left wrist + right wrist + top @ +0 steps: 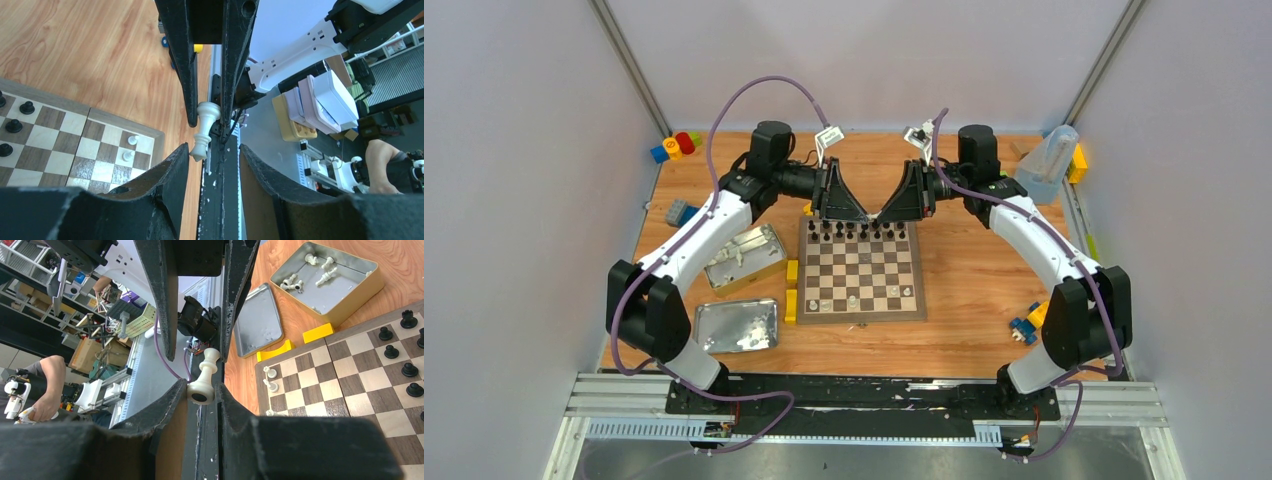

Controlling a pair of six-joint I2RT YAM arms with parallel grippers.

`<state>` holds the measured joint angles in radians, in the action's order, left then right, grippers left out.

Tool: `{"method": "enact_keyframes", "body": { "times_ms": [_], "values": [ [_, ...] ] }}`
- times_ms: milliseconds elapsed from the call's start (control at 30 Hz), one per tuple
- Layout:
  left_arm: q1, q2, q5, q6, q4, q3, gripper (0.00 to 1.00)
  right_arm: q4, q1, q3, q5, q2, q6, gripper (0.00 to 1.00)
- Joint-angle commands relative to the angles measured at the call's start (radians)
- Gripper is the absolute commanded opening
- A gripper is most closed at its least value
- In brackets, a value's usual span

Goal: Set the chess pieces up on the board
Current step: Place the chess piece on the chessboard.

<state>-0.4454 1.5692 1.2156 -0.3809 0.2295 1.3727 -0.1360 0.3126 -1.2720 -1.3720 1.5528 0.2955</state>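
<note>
One white piece (206, 369) — base in right pincer (201, 388).

- From above, the white piece (876, 216) held up between the two arms is only a pale speck; we cannot tell its kind there.
- The black pieces (839, 231) on the far rows of the board (874, 270) are too small from above for us to tell one kind from another.
- In the left wrist view the board runs off the left edge and under a finger of the left gripper (214, 150); we see only one corner.
- We cannot tell whether the white piece's narrow end touches that finger.
- In the right wrist view the board is cut by the right edge and covered below.
- The loose white pieces (292, 282) in the tin (345, 310) lie jumbled, their kinds unclear.
- A person's arm (47, 385) is cut off at the edge.
</note>
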Motion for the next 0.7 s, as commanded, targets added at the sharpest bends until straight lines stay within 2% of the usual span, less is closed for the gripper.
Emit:
{"method": "enact_keyframes", "body": {
  "times_ms": [0, 667],
  "values": [
    [-0.007, -0.006, 0.028, -0.015, -0.041, -0.006, 0.49, 0.053, -0.008, -0.014, -0.029, 0.007, 0.013, 0.00],
    [-0.016, 0.009, 0.021, -0.027, -0.051, 0.008, 0.31, 0.075, -0.013, 0.004, -0.020, 0.025, 0.023, 0.01]
  ]
}}
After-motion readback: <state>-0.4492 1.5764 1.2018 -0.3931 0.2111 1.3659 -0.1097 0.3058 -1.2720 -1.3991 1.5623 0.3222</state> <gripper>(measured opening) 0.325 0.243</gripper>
